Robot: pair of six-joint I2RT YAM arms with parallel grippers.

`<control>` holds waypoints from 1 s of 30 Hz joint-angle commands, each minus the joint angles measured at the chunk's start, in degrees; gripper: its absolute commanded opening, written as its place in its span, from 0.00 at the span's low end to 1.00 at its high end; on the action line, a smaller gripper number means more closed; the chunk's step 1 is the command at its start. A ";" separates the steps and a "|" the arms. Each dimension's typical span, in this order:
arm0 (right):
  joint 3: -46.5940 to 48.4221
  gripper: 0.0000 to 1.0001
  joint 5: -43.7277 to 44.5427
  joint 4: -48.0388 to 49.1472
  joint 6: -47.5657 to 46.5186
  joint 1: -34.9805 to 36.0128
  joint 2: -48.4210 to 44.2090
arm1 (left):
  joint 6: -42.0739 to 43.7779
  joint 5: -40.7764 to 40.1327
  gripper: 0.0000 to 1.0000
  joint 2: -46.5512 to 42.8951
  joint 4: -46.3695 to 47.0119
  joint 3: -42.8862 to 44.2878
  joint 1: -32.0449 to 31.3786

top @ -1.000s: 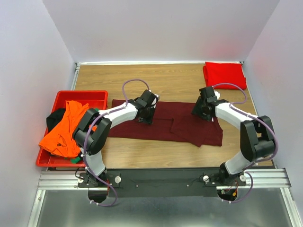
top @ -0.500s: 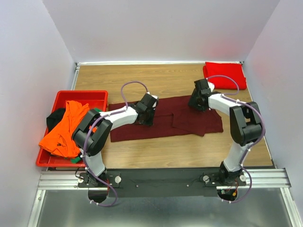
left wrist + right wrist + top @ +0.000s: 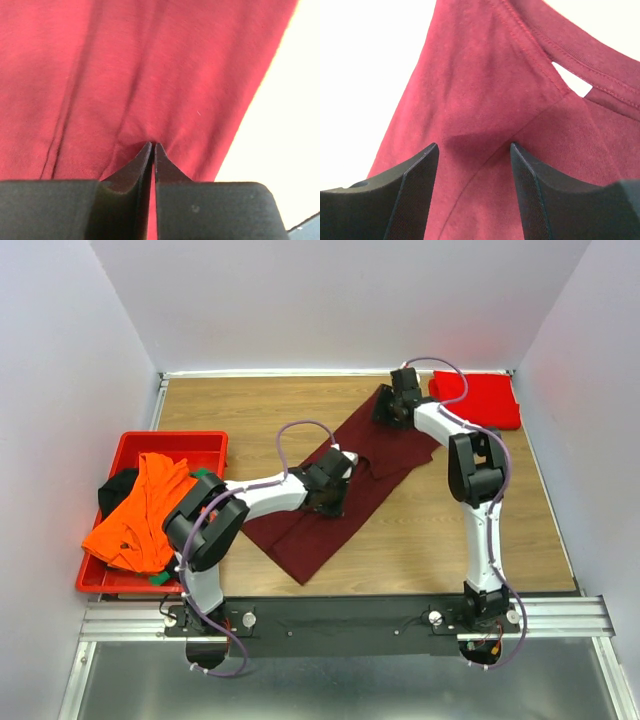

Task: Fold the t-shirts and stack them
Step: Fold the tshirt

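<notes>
A dark maroon t-shirt (image 3: 303,540) lies folded in a long strip, slanting from the back right to the near middle of the table. My left gripper (image 3: 336,492) sits on its middle. In the left wrist view this gripper (image 3: 152,144) is shut on a pinch of the maroon cloth (image 3: 150,75). My right gripper (image 3: 388,406) is at the strip's far end. There it (image 3: 474,145) stands open, both fingertips (image 3: 432,150) pressed down on the maroon cloth (image 3: 485,90) near the collar. A bright red t-shirt (image 3: 478,400) lies folded at the back right corner.
A red plastic tray (image 3: 205,440) stands at the left edge, holding an orange t-shirt (image 3: 140,515) and a black one (image 3: 116,490). Grey walls close the table on three sides. The right arm's elbow (image 3: 472,465) rises over the right half.
The right gripper has swept back toward the red t-shirt, dragging the maroon shirt's right end with it. The strip swung from crosswise to diagonal. The left gripper shifted slightly right, still pinching.
</notes>
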 commanded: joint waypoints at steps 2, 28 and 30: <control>10.56 0.66 -9.46 -7.44 -3.95 0.86 11.79 | -0.82 3.43 0.11 4.11 -0.08 5.12 -2.62; 9.63 0.87 6.88 -11.75 -5.10 2.36 -3.22 | 0.68 -13.53 0.13 0.16 -6.49 11.20 1.24; 6.65 0.87 7.76 -11.84 -4.48 2.36 -4.46 | 0.24 -12.92 0.12 -0.02 -5.79 8.30 1.16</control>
